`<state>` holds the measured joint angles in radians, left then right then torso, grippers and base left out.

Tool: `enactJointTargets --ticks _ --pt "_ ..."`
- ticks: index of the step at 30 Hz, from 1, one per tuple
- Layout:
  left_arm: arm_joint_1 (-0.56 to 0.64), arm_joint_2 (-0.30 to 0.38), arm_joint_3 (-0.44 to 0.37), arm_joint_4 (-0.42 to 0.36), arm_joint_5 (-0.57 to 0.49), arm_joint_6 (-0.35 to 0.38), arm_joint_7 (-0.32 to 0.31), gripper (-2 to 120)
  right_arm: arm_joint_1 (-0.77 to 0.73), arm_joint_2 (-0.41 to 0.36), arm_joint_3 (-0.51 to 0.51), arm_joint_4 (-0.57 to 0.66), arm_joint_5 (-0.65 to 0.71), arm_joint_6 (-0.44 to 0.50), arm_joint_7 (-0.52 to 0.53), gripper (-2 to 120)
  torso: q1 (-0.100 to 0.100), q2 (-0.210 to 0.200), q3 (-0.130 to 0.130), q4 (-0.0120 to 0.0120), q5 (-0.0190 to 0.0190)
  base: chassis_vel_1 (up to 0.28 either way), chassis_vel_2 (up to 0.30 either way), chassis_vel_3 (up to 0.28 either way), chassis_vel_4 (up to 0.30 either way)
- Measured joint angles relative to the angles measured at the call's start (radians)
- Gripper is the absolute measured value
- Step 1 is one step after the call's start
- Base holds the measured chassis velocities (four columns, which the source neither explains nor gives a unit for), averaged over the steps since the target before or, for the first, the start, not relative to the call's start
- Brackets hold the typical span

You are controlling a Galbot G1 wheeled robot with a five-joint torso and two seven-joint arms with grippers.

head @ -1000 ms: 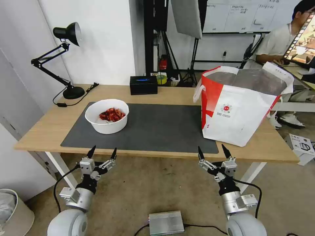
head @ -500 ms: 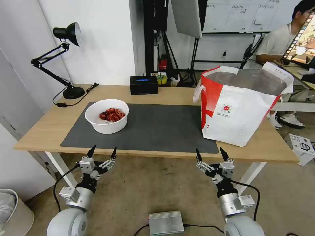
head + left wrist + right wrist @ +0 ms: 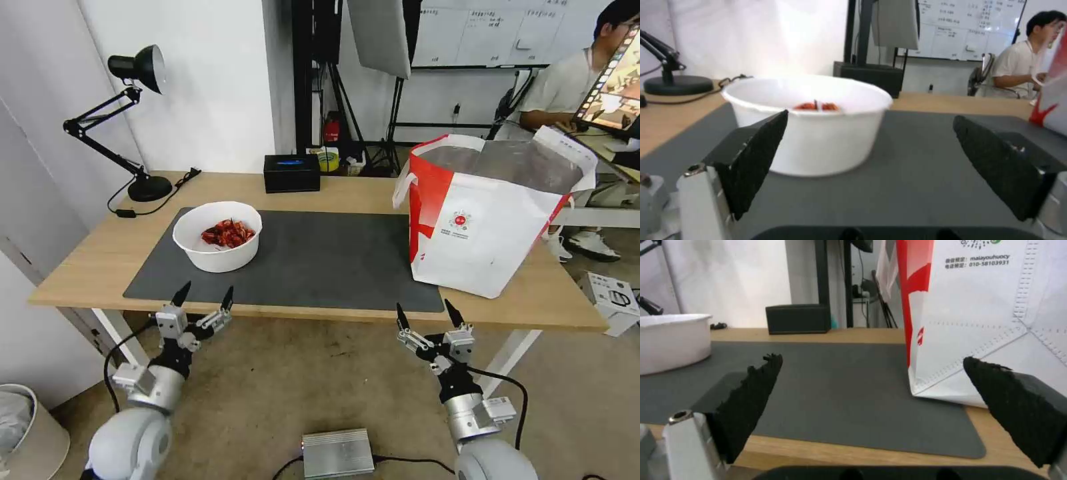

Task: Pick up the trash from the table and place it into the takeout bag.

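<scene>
Pre-grasp step: left gripper (image 3: 203, 298) and right gripper (image 3: 427, 315) both spread wide, empty, at the table (image 3: 93, 257) front edge (takeout bag (image 3: 490, 220) far right), so left must reach the white bowl (image 3: 217, 235) ahead on the mat.

Black desk lamp (image 3: 137, 73) at far left corner, cord trailing. Black tissue box (image 3: 291, 173) at back edge. Silver metal box (image 3: 337, 453) on floor, cabled.

Bright, even daylight; head view bows at edges, left wrist view soft, wall glaring.
</scene>
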<state>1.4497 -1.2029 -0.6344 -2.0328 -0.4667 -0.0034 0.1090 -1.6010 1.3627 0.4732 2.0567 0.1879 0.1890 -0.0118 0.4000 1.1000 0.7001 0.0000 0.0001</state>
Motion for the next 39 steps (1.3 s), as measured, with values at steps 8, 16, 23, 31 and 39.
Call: enactJointTargets --ticks 8,16,23,31,39 --pt "-0.102 0.165 -0.004 0.046 -0.108 0.052 -0.029 100 0.0 0.0 0.0 0.0 0.0 0.0 0.0 100 0.0 0.0 0.0 0.0 -0.0002 0.0 0.0 0.0 0.0" --pt "-0.226 0.3 0.021 0.123 -0.185 0.082 -0.05 100 0.001 0.0 0.0 0.0 0.0 0.0 0.0 100 0.0 0.0 0.0 0.0001 -0.0002 0.0 0.0 0.0 0.0" --pt "-0.344 0.371 0.08 0.206 -0.238 0.109 -0.054 100 0.001 0.0 0.001 0.0 0.001 0.0 0.0 100 0.0 0.0 0.0 -0.0001 -0.0001 0.0 0.0 0.0 0.0" --pt "-0.467 0.425 0.146 0.316 -0.269 0.156 -0.022 100 0.001 0.0 0.0 0.0 0.001 0.0 0.0 100 0.0 0.0 0.0 0.0 -0.0001 0.0 0.0 0.0 0.0" --pt "-0.585 0.427 0.204 0.391 -0.276 0.227 0.015 100 0.001 0.0 0.0 0.0 0.001 0.0 0.0 100 0.0 0.0 0.0 -0.0001 0.0 0.0 0.0 0.0 0.0"
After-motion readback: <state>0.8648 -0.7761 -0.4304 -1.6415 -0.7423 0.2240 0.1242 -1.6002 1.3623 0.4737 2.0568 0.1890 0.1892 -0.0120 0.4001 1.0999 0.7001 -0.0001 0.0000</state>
